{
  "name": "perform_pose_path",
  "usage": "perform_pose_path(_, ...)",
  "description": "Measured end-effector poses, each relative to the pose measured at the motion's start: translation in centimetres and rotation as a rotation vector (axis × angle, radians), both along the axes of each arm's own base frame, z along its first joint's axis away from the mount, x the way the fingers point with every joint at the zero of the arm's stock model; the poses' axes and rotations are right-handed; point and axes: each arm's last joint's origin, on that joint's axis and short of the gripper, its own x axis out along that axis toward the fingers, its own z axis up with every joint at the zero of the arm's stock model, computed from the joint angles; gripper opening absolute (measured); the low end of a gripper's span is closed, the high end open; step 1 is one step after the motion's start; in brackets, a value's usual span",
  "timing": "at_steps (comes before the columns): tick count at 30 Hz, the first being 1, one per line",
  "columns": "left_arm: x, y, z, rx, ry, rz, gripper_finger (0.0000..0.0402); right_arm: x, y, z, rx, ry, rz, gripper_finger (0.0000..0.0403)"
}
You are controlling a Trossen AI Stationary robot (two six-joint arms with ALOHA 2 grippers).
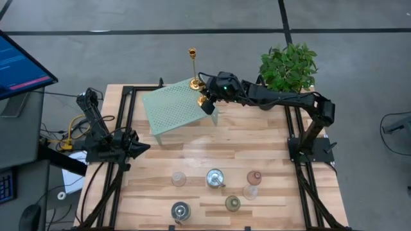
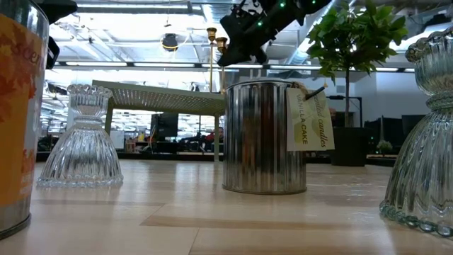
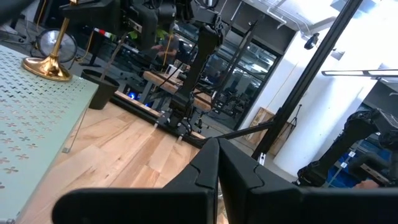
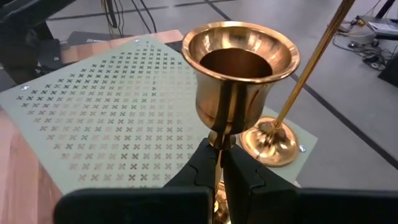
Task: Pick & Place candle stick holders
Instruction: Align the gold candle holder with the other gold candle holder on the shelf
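Brass fills my right wrist view: my right pincer [image 4: 219,163] is clamped on the stem of the short gold candlestick [image 4: 239,78], its long axis upright and cup opening upward; it sits over the near corner of the mint-green rack [image 1: 172,109], just beside the tall slim candlestick [image 1: 192,67] whose base already rests there (I judge the set-down must avoid that base); my left pincer [image 1: 138,147], fingers together, waits well apart at the table's left edge; the other things, tinned candles and glass holders among them, stand on the light wood table [image 1: 192,151] nearer the front; a potted plant [image 1: 289,64] stands behind my right arm.
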Motion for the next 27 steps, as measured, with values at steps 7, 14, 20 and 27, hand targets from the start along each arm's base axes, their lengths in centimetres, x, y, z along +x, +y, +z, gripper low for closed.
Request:
perform_pose_path(7, 0.0, 0.0, 0.0, 0.0, 0.0, 0.0, 0.0008, -0.06, -0.15, -0.02, 0.001, 0.003, 0.005, 0.0)
perform_pose_path(14, 0.0, 0.0, 0.0, 0.0, 0.0, 0.0, 0.0008, -0.08, -0.17, -0.04, 0.002, 0.007, 0.003, 0.0015)
perform_pose_path(20, 0.0, 0.0, 0.01, -0.001, 0.0, 0.0, 0.0008, -0.18, -0.41, -0.07, 0.004, 0.01, -0.003, 0.0046)
perform_pose_path(27, 0.0, 0.0, 0.0, -0.001, 0.0, 0.0, 0.0008, -0.19, -0.44, -0.07, 0.005, 0.01, -0.004, 0.0054)
